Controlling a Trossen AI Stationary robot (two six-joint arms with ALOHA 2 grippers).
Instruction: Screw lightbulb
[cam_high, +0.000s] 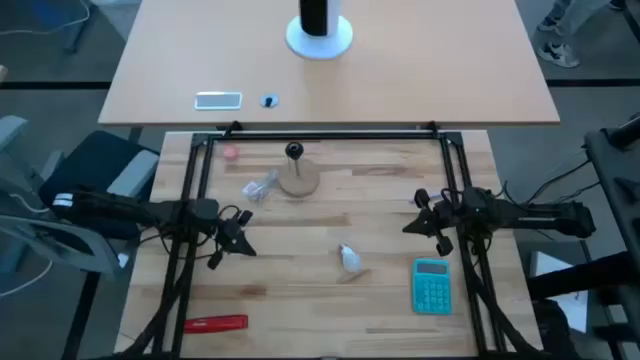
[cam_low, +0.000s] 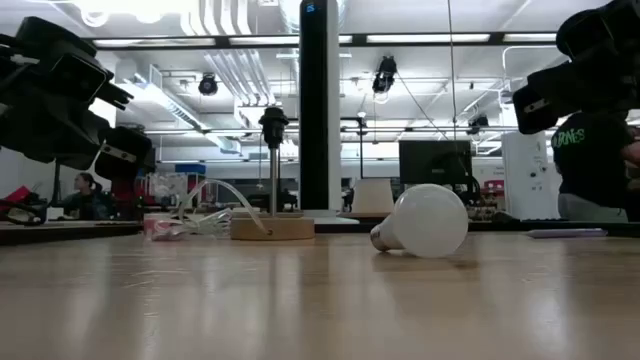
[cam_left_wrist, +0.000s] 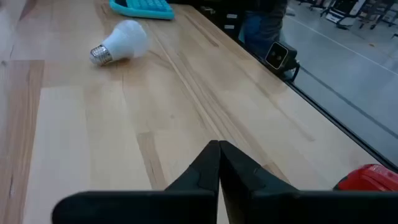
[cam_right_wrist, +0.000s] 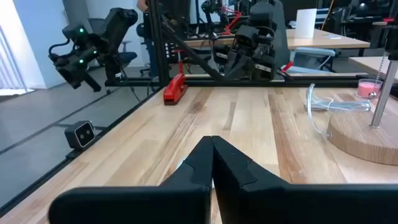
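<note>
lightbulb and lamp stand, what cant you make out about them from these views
- Lightbulb: in the high view too small to show the threads on its base; in the low view the base points away, partly hidden behind the globe.
- Lamp stand: its socket opening is too small and dark in the high view; the right wrist view cuts off the top at the picture's edge.
- Clear bag beside the stand: contents too small to tell.

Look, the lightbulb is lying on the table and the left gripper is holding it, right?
Not quite. The lightbulb is lying on the table, but nothing holds it. The high view shows the left gripper shut and apart from it, empty.
</note>
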